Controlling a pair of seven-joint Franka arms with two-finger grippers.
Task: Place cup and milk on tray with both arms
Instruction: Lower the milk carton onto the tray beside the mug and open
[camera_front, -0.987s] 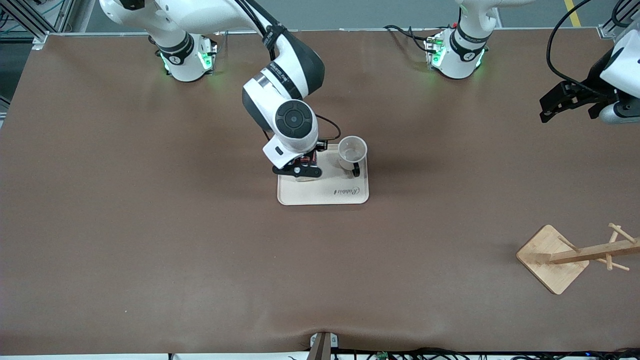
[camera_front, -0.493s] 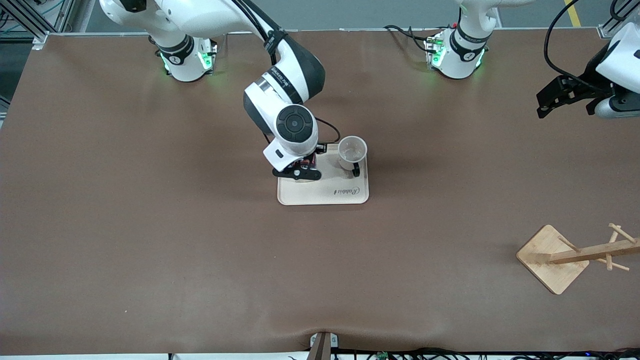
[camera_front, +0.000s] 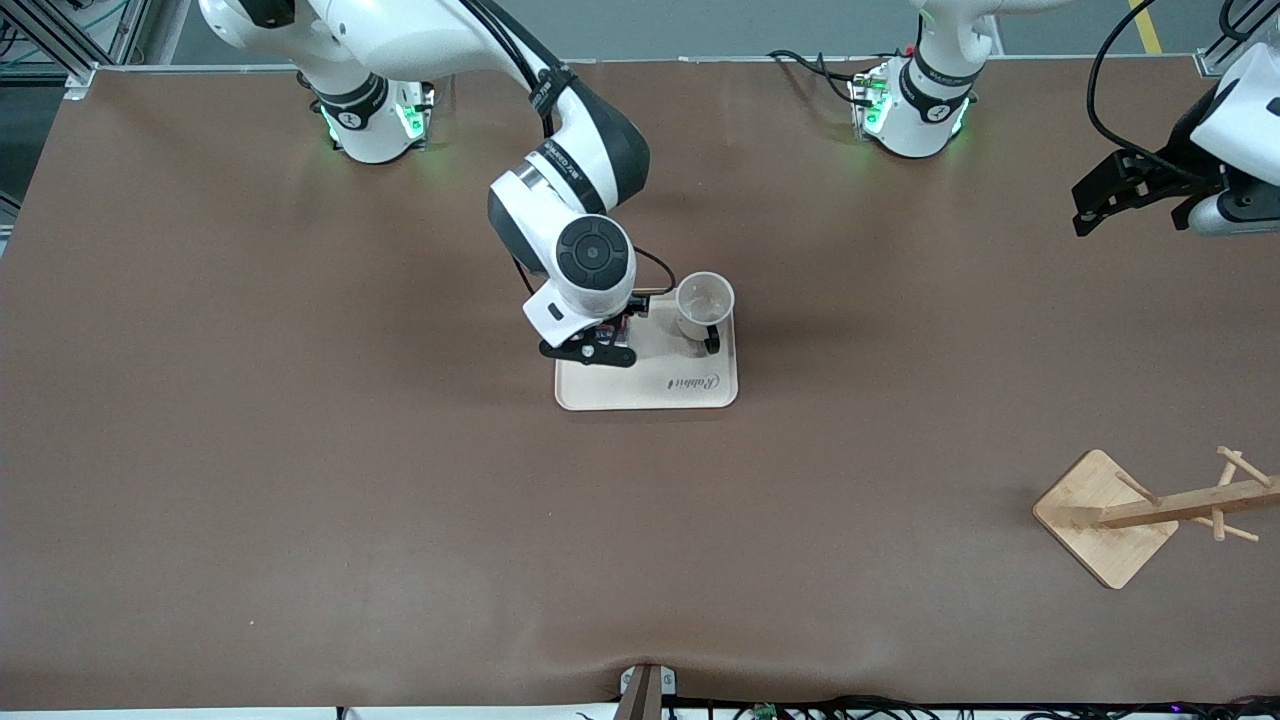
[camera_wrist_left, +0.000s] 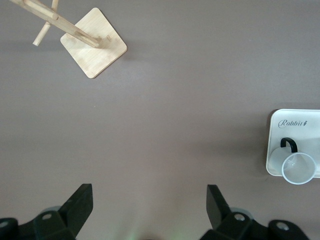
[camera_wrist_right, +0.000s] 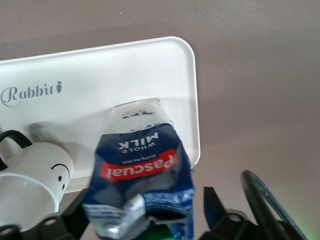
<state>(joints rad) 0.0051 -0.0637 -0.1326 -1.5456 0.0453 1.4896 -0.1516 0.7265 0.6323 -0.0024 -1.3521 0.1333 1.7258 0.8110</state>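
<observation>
Tray (camera_front: 646, 392), cream, mid-table: holds the milk (camera_wrist_right: 142, 170) standing at the right arm's end and the cup (camera_front: 703, 305), apparently empty, beside it toward the left arm's end. Right gripper (camera_front: 590, 349) over the tray, fingers spread either side of the carton and seemingly just letting go; judged step is release, next a straight lift clear without tipping it. Left gripper (camera_front: 1112, 195), fingers spread and empty, waits high over the left arm's end of the table.
</observation>
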